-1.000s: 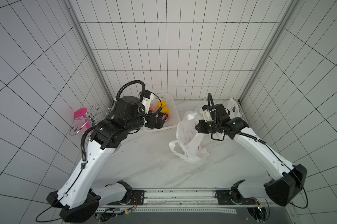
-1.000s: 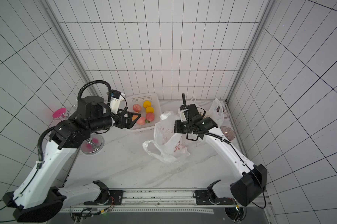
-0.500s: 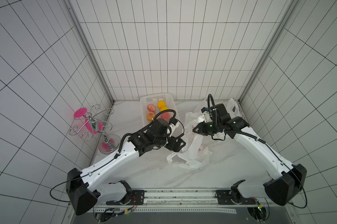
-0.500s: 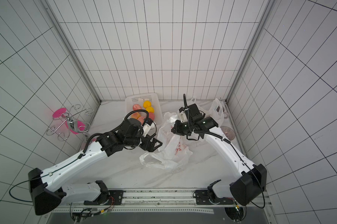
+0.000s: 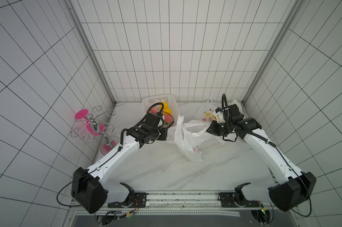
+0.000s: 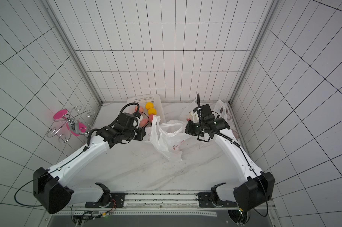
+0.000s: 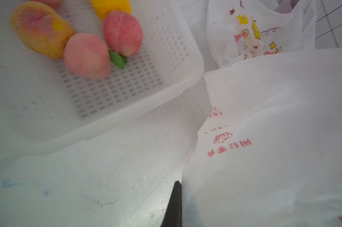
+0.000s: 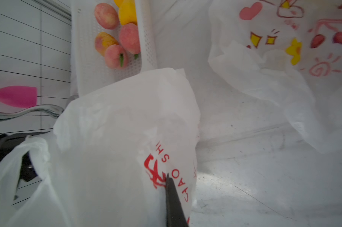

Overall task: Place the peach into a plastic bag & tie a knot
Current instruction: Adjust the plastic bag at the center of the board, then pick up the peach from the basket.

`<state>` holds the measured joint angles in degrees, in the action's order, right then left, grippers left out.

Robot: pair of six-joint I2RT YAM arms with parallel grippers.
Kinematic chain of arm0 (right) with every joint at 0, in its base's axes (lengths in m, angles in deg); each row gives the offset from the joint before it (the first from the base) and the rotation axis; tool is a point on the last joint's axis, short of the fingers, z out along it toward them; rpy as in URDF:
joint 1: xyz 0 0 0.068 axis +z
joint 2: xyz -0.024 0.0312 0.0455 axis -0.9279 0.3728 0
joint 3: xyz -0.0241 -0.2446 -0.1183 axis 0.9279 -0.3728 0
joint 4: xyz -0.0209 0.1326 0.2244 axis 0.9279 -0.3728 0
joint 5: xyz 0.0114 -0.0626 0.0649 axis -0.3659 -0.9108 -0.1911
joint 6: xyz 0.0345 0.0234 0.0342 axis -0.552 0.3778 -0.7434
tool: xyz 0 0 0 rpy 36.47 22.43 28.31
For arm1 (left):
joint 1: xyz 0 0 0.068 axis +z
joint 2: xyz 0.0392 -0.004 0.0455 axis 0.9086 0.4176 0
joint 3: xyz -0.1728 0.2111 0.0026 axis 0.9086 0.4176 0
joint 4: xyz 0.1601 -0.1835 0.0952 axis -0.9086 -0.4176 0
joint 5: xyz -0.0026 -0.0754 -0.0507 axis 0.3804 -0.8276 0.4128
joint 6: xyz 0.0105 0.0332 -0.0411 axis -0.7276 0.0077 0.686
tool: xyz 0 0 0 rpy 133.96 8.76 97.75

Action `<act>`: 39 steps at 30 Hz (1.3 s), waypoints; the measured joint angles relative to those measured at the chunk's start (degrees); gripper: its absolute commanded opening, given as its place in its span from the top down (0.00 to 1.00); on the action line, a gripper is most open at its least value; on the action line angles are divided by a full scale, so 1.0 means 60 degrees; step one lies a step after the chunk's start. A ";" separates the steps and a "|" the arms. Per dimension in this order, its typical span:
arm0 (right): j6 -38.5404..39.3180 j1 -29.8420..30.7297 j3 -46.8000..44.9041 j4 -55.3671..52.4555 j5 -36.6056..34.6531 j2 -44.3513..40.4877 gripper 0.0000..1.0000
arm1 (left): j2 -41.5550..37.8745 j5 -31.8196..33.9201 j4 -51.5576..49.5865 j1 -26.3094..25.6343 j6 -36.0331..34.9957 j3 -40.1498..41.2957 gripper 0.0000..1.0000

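A white plastic bag (image 5: pixel 187 135) with red print stands on the table, its mouth stretched between both grippers. My left gripper (image 5: pixel 167 135) is shut on the bag's left edge (image 7: pixel 244 157); in its wrist view one dark finger (image 7: pixel 176 196) shows against the plastic. My right gripper (image 5: pixel 209 128) is shut on the bag's right rim, the film draped over its finger (image 8: pixel 172 196). Pink peaches (image 7: pixel 86 55) (image 7: pixel 123 32) lie in the white basket (image 5: pixel 160 99) behind the left gripper. I see no peach inside the bag.
Yellow fruits (image 5: pixel 165 106) and an orange-pink fruit (image 7: pixel 40 29) share the basket. A second bag with cartoon prints (image 5: pixel 205 114) lies at the back right, behind the right arm. A metal glass rack with pink glasses (image 5: pixel 93 125) stands by the left wall.
My left arm swung from the basket down to the bag's left edge and its gripper closed there. The bag's mouth is now pulled wider. The right gripper kept its hold.
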<state>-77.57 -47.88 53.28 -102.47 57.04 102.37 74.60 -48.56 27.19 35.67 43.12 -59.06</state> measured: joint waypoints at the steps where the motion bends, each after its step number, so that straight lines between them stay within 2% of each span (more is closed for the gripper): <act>1: 0.0171 0.0015 -0.0018 -0.0142 -0.0280 0.0000 1.00 | 0.0000 -0.0047 -0.0382 -0.0011 -0.0186 -0.0248 0.88; 4: 0.0364 0.0022 -0.0033 -0.0430 -0.0463 0.0018 1.00 | -0.0018 -0.0601 -0.0896 -0.0372 -0.0561 -0.0739 0.67; 6: 0.0284 0.0087 -0.0036 -0.0346 -0.0233 0.0084 1.00 | -0.0025 -0.1144 -0.0772 -0.1064 -0.0637 -0.0849 0.57; 9: 0.0069 0.0488 -0.0036 -0.0055 0.0229 0.0295 1.00 | -0.0025 -0.2273 -0.0262 -0.2171 -0.0685 -0.0856 0.49; 11: 0.0011 0.0678 -0.0040 0.0109 0.0412 0.0441 1.00 | -0.0058 -0.2779 0.0018 -0.2291 -0.0736 -0.0856 0.46; 14: 0.0015 0.0597 -0.0514 0.0663 0.0659 0.0433 1.00 | -0.0240 -0.3198 0.0237 -0.1552 -0.0896 -0.0805 0.41; 17: -0.0004 0.0197 -0.1242 0.1209 0.1191 0.0433 1.00 | -0.0732 -0.3388 0.0382 0.0004 -0.1020 -0.0601 0.34; 20: -0.0131 -0.0062 -0.1810 0.1716 0.1588 0.0433 1.00 | -0.1344 -0.2874 0.0423 0.1413 -0.1100 -0.0484 0.29; 23: -0.0237 -0.0168 -0.1883 0.2000 0.1789 0.0419 1.00 | -0.1486 -0.1872 0.0470 0.1789 -0.1279 -0.0681 0.29; 28: -0.0295 -0.0419 -0.1883 0.2149 0.1865 0.0364 1.00 | 0.0419 -0.0331 0.1078 0.1719 -0.1472 -0.1621 0.26; 32: -0.0299 -0.0627 -0.1880 0.2102 0.1836 0.0364 1.00 | 0.3122 0.0750 0.1479 0.1348 -0.1872 -0.2619 0.20; 36: -0.0291 -0.0820 -0.1880 0.2062 0.1858 0.0364 1.00 | 0.6084 0.1381 0.1104 0.0925 -0.2291 -0.4779 0.17; 39: -0.0280 -0.0878 -0.1880 0.2022 0.1887 0.0364 1.00 | 0.7712 0.1712 0.0823 0.0765 -0.2495 -0.6207 0.15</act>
<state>-79.26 -53.15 42.00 -90.34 68.36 104.56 120.87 -38.28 32.13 40.26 28.15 -96.30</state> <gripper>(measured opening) 0.046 0.840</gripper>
